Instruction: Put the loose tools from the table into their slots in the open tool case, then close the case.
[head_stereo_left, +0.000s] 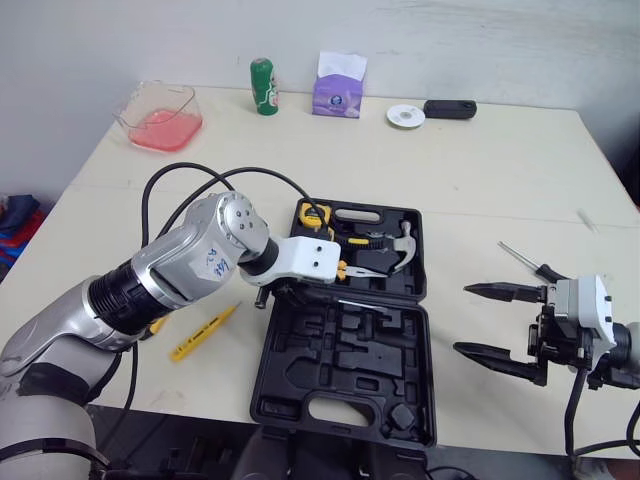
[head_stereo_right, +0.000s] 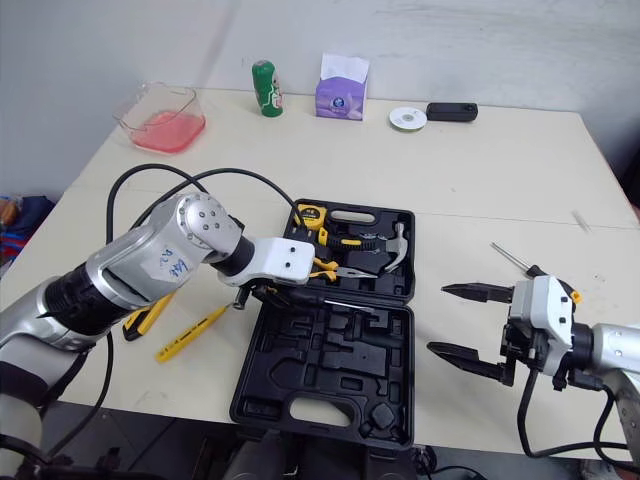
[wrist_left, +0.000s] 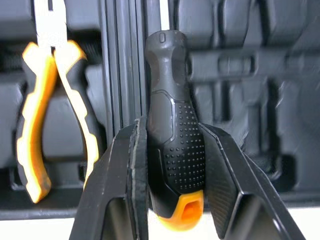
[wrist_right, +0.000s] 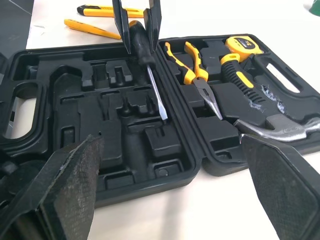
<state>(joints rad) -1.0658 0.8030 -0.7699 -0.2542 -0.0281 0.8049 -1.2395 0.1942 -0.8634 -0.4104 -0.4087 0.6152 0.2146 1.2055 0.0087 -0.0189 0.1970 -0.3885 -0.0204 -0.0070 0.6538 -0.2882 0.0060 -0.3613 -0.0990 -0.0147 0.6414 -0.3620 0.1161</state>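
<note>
The black tool case (head_stereo_left: 345, 385) lies open at the table's front. Its far half holds a tape measure (head_stereo_left: 316, 213), yellow-handled pliers (wrist_right: 192, 70) and a hammer (head_stereo_left: 398, 250); its near half shows bare slots. My left gripper (wrist_left: 172, 125) is shut on a black screwdriver (wrist_left: 175, 145) with an orange butt. It holds the tool over the hinge line, with the shaft (wrist_right: 156, 95) reaching along that line. My right gripper (head_stereo_left: 463, 319) hangs open just right of the case. A yellow tool (head_stereo_left: 205, 332) and a yellow-black knife (head_stereo_right: 140, 315) lie left of the case. A small screwdriver (head_stereo_left: 522, 258) lies to its right.
Along the table's far edge stand a clear tub with pink contents (head_stereo_left: 160, 117), a green can (head_stereo_left: 264, 86), a purple tissue box (head_stereo_left: 339, 88), a white disc (head_stereo_left: 406, 116) and a black device (head_stereo_left: 449, 109). A black cable (head_stereo_left: 190, 185) loops over my left arm.
</note>
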